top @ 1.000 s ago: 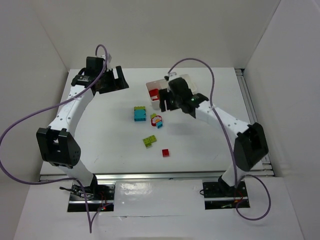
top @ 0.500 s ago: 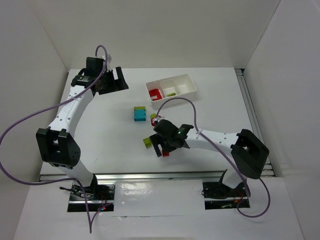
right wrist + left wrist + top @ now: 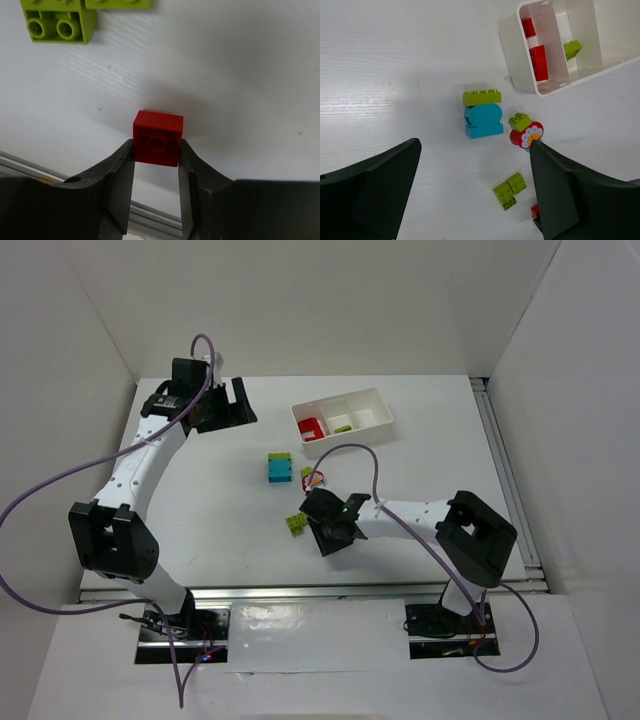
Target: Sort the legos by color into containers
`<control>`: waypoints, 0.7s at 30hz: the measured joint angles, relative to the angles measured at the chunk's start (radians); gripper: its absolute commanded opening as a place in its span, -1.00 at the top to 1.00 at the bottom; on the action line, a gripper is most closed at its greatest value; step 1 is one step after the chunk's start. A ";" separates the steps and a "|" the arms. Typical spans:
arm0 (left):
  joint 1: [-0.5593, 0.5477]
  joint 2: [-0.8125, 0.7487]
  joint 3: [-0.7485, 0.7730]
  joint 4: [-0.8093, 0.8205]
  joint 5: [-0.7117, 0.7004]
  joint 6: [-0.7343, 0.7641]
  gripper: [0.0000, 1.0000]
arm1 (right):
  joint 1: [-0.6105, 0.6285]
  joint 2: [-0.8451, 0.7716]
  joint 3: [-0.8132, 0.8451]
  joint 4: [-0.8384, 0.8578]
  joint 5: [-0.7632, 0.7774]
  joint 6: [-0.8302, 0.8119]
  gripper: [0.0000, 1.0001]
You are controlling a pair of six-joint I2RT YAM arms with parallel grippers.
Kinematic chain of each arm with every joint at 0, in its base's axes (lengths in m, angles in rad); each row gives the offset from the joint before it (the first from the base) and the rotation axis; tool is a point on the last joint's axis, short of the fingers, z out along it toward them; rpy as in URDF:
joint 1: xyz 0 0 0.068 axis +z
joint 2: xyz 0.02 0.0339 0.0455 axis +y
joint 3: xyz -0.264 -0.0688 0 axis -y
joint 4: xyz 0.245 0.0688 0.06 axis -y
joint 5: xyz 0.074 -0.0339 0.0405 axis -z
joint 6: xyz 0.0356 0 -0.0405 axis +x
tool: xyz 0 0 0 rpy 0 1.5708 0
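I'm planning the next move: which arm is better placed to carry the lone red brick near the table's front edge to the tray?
Right. The right gripper is shut on that red brick, while the left gripper hangs open at the far left corner, away from every brick.

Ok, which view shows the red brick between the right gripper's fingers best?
Right wrist: the red brick sits large and sharp, pinched between the right gripper's fingers. Top external has the gripper covering it. Left wrist catches only a red sliver at the bottom edge.
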 measured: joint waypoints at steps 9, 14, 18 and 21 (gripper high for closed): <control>0.000 0.000 0.000 -0.002 -0.029 0.000 -0.98 | -0.052 0.022 0.206 -0.079 0.097 -0.063 0.43; -0.007 -0.001 -0.012 -0.004 -0.092 -0.001 -0.98 | -0.241 0.054 0.473 -0.055 0.097 -0.174 0.43; -0.012 -0.001 -0.032 -0.016 -0.112 -0.002 -0.98 | -0.372 0.174 0.689 -0.027 0.073 -0.250 0.43; -0.014 -0.003 -0.036 -0.011 -0.127 -0.005 -0.98 | -0.427 0.282 0.812 -0.004 0.051 -0.287 0.43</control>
